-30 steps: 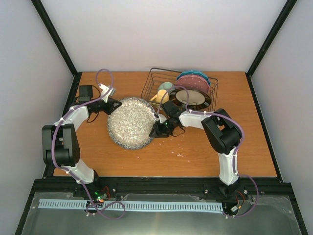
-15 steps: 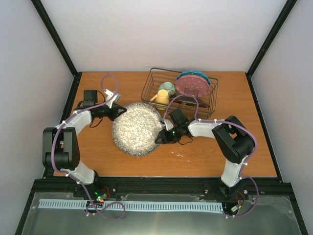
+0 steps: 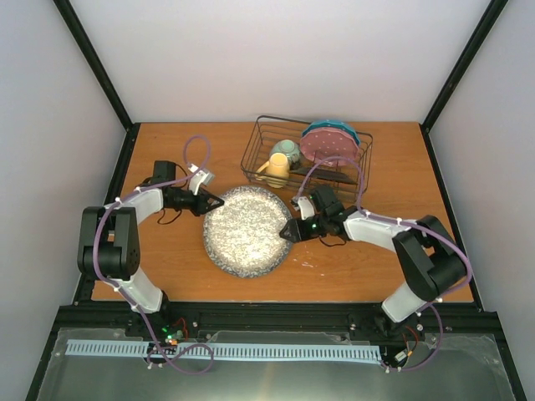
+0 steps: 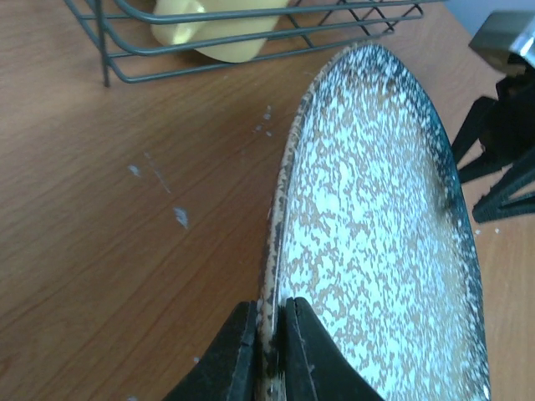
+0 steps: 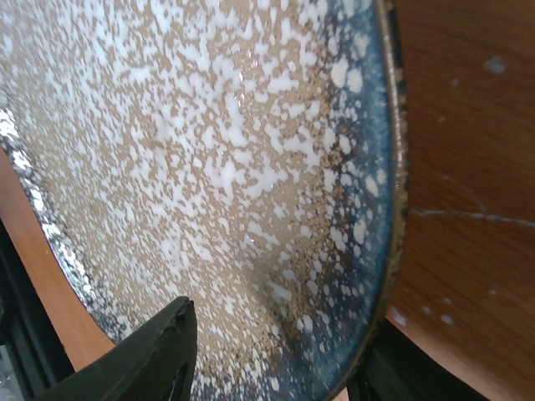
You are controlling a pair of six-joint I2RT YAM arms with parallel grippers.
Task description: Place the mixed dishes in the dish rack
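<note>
The largest grey speckled plate (image 3: pixel 247 231) is held tilted over the table in front of the dish rack (image 3: pixel 256 149). My left gripper (image 3: pixel 219 202) is shut on its left rim, which shows pinched between the fingers in the left wrist view (image 4: pixel 272 334). My right gripper (image 3: pixel 288 232) is at the plate's right rim, jaws wide apart, one over the plate's face (image 5: pixel 209 167) and one behind the rim. The rack holds the yellow mug (image 3: pixel 276 167), pale green bowl (image 3: pixel 286 149), pink dotted plate (image 3: pixel 330 146) and teal plate (image 3: pixel 334 128). The cream plate does not show clearly.
The rack's near wire wall (image 4: pixel 251 50) with the mug (image 4: pixel 221 25) behind it stands just beyond the speckled plate's far edge (image 4: pixel 376 234). The right arm's cable (image 3: pixel 322 171) loops in front of the rack. Black frame posts stand at the table's back corners.
Both arms have carried the speckled plate to the right and nearer the table's front edge. The left gripper has stayed on its left rim, the right gripper at its right rim.
</note>
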